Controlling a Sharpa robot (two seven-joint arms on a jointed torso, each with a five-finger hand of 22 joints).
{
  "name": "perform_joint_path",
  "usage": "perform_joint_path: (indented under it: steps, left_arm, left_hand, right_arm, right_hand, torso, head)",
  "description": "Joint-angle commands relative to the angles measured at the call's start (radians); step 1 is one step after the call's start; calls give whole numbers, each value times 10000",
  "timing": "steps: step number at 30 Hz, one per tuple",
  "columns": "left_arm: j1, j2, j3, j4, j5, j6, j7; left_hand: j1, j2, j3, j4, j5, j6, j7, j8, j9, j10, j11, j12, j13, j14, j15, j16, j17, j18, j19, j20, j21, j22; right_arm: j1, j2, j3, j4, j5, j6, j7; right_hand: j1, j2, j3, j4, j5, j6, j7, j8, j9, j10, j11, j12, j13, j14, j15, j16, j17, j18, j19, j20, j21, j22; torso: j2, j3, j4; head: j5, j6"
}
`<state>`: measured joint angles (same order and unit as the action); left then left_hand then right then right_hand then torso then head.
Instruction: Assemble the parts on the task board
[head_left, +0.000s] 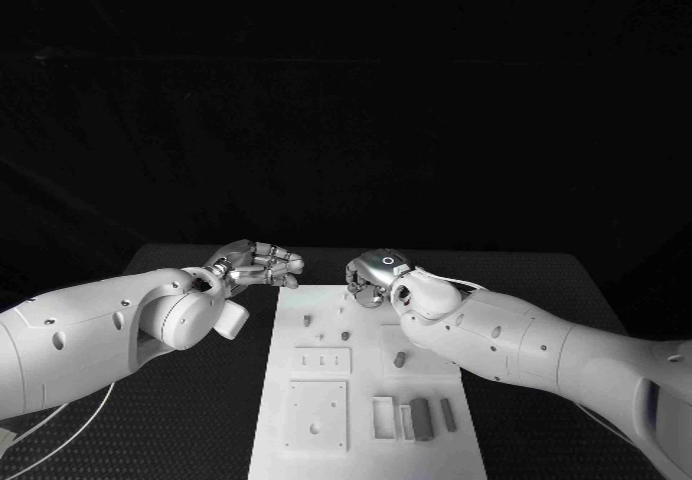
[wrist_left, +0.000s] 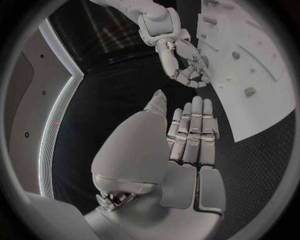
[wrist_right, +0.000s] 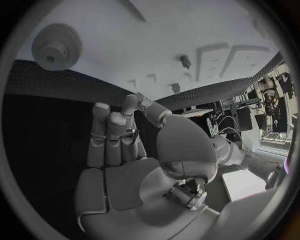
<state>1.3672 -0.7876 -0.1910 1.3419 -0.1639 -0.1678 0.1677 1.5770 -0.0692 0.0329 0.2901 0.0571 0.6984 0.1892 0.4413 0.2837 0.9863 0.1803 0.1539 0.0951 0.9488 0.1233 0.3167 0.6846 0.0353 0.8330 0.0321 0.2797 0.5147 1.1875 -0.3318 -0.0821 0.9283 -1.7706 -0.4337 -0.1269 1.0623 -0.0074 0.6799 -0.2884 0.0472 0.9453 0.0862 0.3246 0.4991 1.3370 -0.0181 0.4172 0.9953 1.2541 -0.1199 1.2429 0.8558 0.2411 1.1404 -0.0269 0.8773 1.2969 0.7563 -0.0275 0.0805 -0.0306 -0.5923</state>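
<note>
Two white robot arms meet over the far end of a white task board (head_left: 368, 400) lying lengthwise on a black table (head_left: 188, 400). The left hand (head_left: 257, 266) hovers just off the board's far left corner, fingers curled in side by side with nothing between them. The right hand (head_left: 372, 274) hangs above the far edge, fingers likewise bent inward and holding a small item.

In the right wrist view a gear (wrist_right: 57, 46) lies flat on the board near its far edge, apart from the fingers (wrist_right: 112, 132).

Small pegs (head_left: 345, 335) stand in the far half of the board. Near its near right corner a dark block (head_left: 421, 417) sits beside a pale open frame (head_left: 382, 417); a square plate (head_left: 316, 414) lies toward the near left corner.
</note>
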Motion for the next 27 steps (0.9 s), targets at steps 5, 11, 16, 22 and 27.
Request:
perform_joint_path:
  steps: [5,11,16,22,27]
  left_arm:
    - [86,-22,17,104,16,76,99]
    - [144,-78,66,193,-9,50,119]
    - [167,-93,183,218,-52,28,117]
    - [217,-110,198,253,-60,31,105]
    - [218,-60,199,175,-101,33,116]
  left_hand:
    - [-102,-28,80,2,-52,63,230,-65,-8,79,-9,-62,-13,74,-14,-45,18,-104,-9,-51,-61,-14]
    - [-100,-30,82,2,-52,66,228,-67,-7,81,-10,-66,-14,73,-14,-50,21,-109,-9,-53,-66,-16]
    - [-98,-33,83,2,-52,67,228,-69,-7,83,-10,-69,-15,74,-14,-53,25,-113,-7,-56,-69,-17]
    - [-98,-37,85,2,-52,70,228,-72,-5,87,-9,-73,-17,76,-14,-58,29,-118,-5,-59,-73,-18]
    - [-100,-39,85,4,-52,72,228,-74,-5,89,-9,-76,-18,77,-15,-61,33,-122,-3,-61,-75,-18]
  right_arm:
    - [-10,154,1,-117,-244,184,-170]
    - [-25,241,1,-261,-244,269,-203]
    - [-74,260,1,-269,-252,280,-233]
    - [-74,277,2,-233,-276,290,-254]
    - [-74,297,2,-231,-292,335,-261]
  right_hand:
    - [69,30,75,17,34,415,94,104,402,84,9,-69,0,34,-42,45,-22,207,53,17,43,10]
    - [64,33,80,17,34,414,95,100,403,89,10,-78,-2,36,-41,43,-26,207,54,16,40,10]
    - [62,35,84,16,34,413,95,97,404,93,10,-84,-4,37,-40,42,-30,207,55,14,38,11]
    - [61,35,89,12,34,414,95,94,406,97,10,-93,-5,39,-40,41,-33,207,57,13,35,11]
    - [60,32,91,10,34,417,95,94,408,98,10,-100,-7,40,-40,40,-36,207,57,12,33,12]
  torso:
    - [70,-8,72]
    - [155,-37,145]
    - [223,-57,190]
    - [283,-69,218]
    - [266,-70,218]
  head:
    - [-22,88]
    - [-13,106]
    - [-27,95]
    - [-20,106]
    - [-3,74]
